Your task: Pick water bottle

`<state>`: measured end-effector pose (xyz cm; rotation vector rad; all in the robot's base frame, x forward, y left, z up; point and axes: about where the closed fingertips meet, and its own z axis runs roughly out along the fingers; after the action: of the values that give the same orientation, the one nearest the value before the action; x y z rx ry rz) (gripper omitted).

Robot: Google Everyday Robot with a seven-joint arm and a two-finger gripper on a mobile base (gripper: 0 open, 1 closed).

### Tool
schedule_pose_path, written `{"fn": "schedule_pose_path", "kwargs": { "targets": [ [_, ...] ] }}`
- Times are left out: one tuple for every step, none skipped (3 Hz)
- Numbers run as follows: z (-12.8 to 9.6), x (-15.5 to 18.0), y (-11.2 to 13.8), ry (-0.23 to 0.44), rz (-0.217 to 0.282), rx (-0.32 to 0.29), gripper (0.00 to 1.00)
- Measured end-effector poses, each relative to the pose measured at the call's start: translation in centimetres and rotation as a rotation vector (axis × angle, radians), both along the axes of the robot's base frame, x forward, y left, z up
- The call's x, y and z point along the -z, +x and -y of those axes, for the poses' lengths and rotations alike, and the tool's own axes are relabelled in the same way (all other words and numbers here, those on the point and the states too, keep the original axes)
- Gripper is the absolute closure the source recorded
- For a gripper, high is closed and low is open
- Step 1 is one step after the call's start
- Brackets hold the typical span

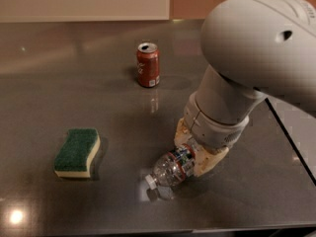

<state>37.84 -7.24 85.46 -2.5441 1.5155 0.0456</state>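
The water bottle is clear ribbed plastic with a white cap and a red, blue and green label band. It lies on its side on the dark table, cap toward the front left. My gripper is down over the bottle's base end. Its cream fingers are closing in on either side of the bottle. The bottle rests on the table. The large grey arm hides the bottle's base and part of the far finger.
A red soda can stands upright behind the bottle. A green and yellow sponge lies at the left. The table's right edge runs close beside the arm, and its front edge is below the bottle.
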Motion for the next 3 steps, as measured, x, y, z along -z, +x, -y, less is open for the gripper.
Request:
{"fn": "schedule_pose_path", "kwargs": {
  "targets": [
    [0.4, -2.3, 0.7, 0.019, 0.014, 0.027, 0.87],
    [1.1, -5.1, 1.5, 0.041, 0.032, 0.045, 1.00],
    [1.9, -10.7, 2.1, 0.074, 0.088, 0.051, 1.00]
  ]
}}
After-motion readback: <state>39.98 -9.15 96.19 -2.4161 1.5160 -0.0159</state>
